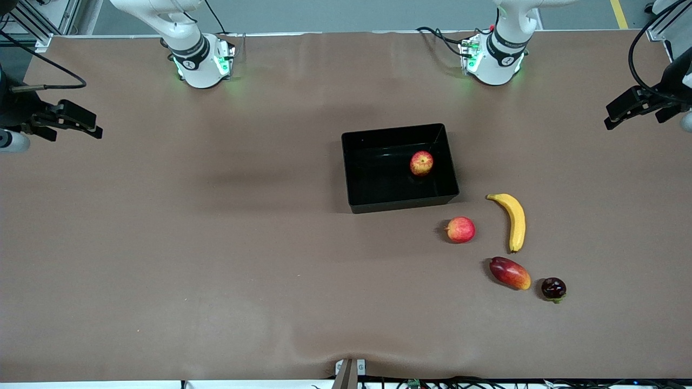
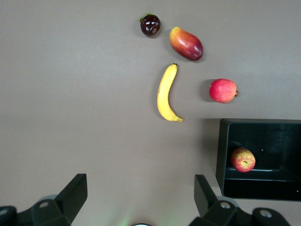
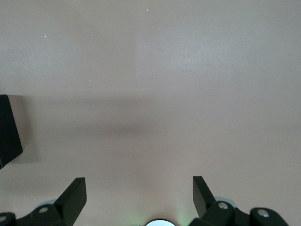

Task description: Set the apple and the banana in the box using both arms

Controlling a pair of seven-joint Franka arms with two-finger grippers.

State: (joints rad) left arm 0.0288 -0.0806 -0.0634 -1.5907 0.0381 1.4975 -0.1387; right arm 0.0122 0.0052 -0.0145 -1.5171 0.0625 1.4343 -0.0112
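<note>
Deep-red apple [image 1: 421, 163] yellow-streaked, in box [image 1: 399, 203] | banana [image 1: 513, 220] bright-yellow, curved

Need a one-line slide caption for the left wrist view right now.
Open left gripper above bare table; apple already in box, banana outside.

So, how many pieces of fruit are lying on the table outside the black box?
4. The banana lies beside the box; a pinkish round fruit is beside the banana; a mango and a dark round fruit lie nearest the front camera. None seems hidden.
</note>
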